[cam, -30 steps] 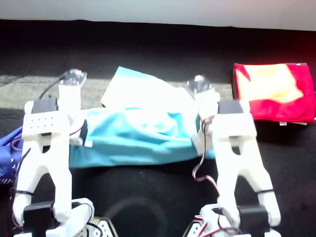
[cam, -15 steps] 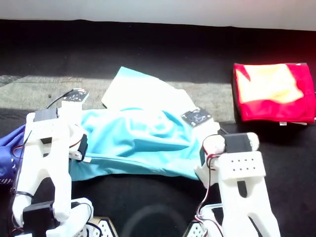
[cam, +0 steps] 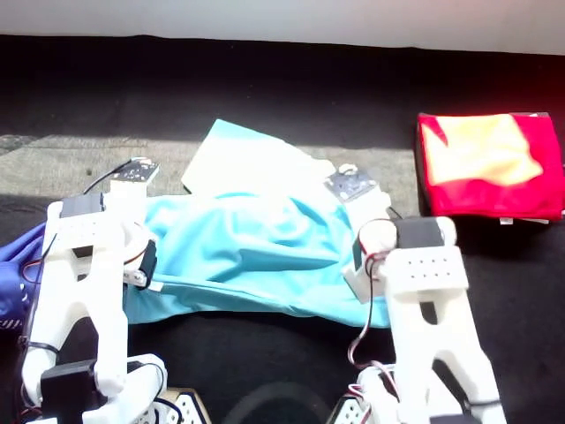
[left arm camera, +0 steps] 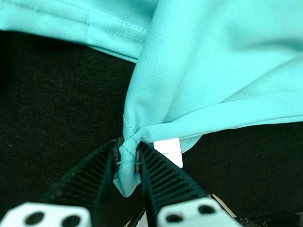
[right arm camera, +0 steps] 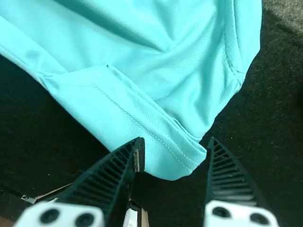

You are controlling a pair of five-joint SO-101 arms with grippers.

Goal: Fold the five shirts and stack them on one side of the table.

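While the left claw (left arm camera: 127, 152) is clenched on a bunched corner of the turquoise shirt (cam: 252, 252), the right claw (right arm camera: 173, 149) stands released. Its two fingers are spread to either side of the shirt's opposite hem corner without gripping it. The shirt lies crumpled across the middle of the black bench (cam: 282, 79), between the two arms, with a pale panel showing at its far edge. A folded red shirt (cam: 490, 163) rests well apart at the bench's right side. A blue shirt (cam: 13, 283) lies bunched at the left edge, just beside the left arm.
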